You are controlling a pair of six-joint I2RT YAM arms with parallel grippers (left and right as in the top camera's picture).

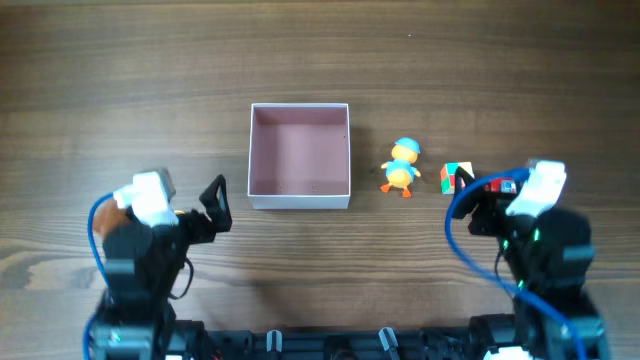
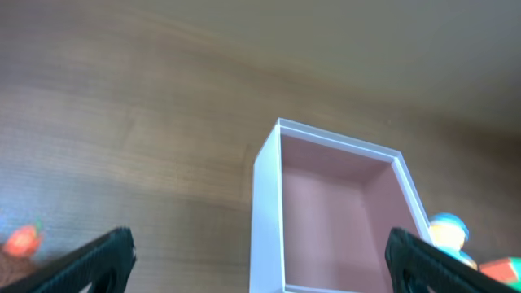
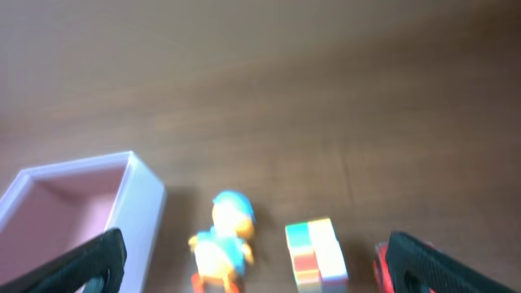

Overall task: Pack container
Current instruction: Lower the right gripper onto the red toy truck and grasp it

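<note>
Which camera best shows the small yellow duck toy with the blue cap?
Overhead: the small yellow duck toy with the blue cap is whole and sharp. Right wrist shows the duck blurred, against the bottom edge. Left wrist catches only part of it beside the white, pink-lined box.

Left claw (image 1: pixel 217 204) and right claw (image 1: pixel 467 203) both hover high, each gaping wide.

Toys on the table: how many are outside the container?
2 clear ones: a duck just right of the container, a coloured cube further right. A reddish blur at the left wrist view's edge may be another.
</note>
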